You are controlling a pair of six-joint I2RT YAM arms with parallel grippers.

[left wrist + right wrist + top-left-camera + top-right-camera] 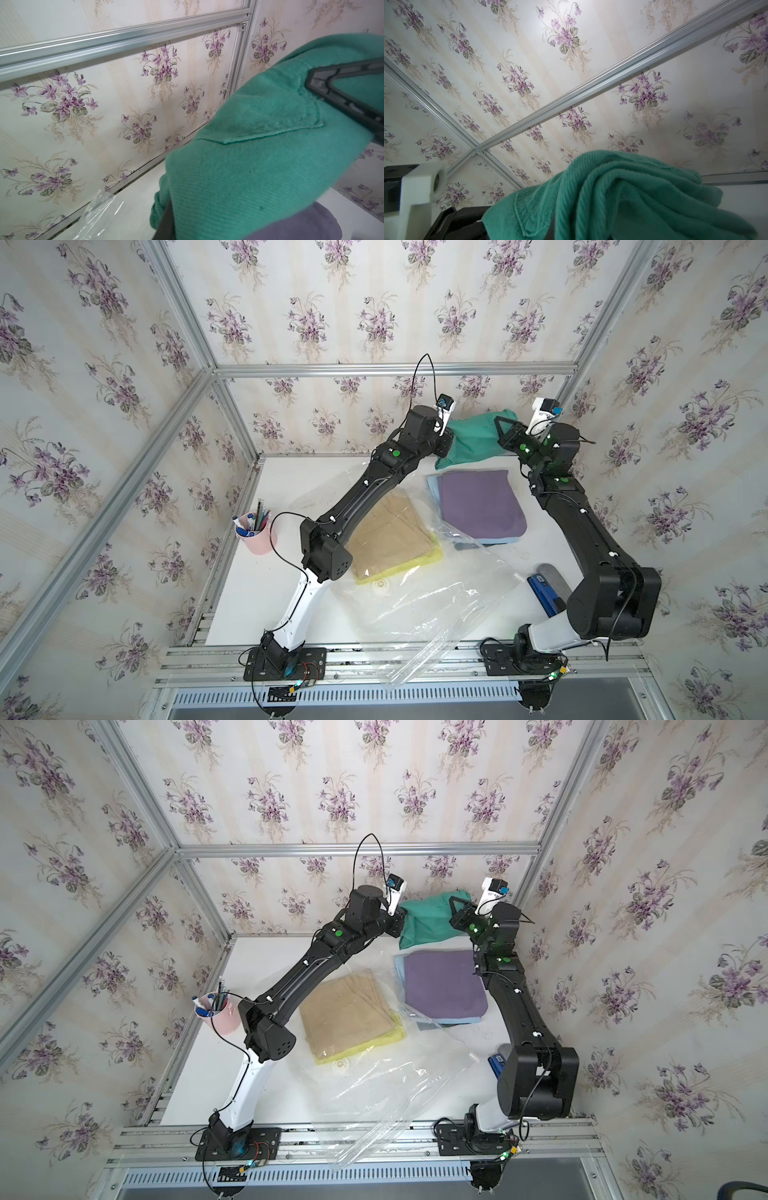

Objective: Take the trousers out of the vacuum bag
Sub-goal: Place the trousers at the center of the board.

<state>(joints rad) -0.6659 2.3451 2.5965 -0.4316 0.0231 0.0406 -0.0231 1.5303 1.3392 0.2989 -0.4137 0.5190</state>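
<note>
Two pairs to go, I reckon: the huge slippery vacuum bag (415, 605) sprawls on the bench (257, 593) below both claws, khaki trousers (390, 539) inside. Soft, floppy teal trousers (469, 435) hang between left claw (449, 436) and right claw (500, 427), each clenched on an edge; grab thick folds.

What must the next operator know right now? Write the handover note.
Left gripper: shut on the teal trousers, held up at the far end of the table.
Right gripper: shut on the same pair's other end.
Out of the vacuum bag: purple trousers on the light blue pair on the dark grey pair, stacked far right.
Seemingly still under the bag's plastic: khaki trousers on the yellow pair.
Left to do: set the teal pair down, then pull out those two.
</note>
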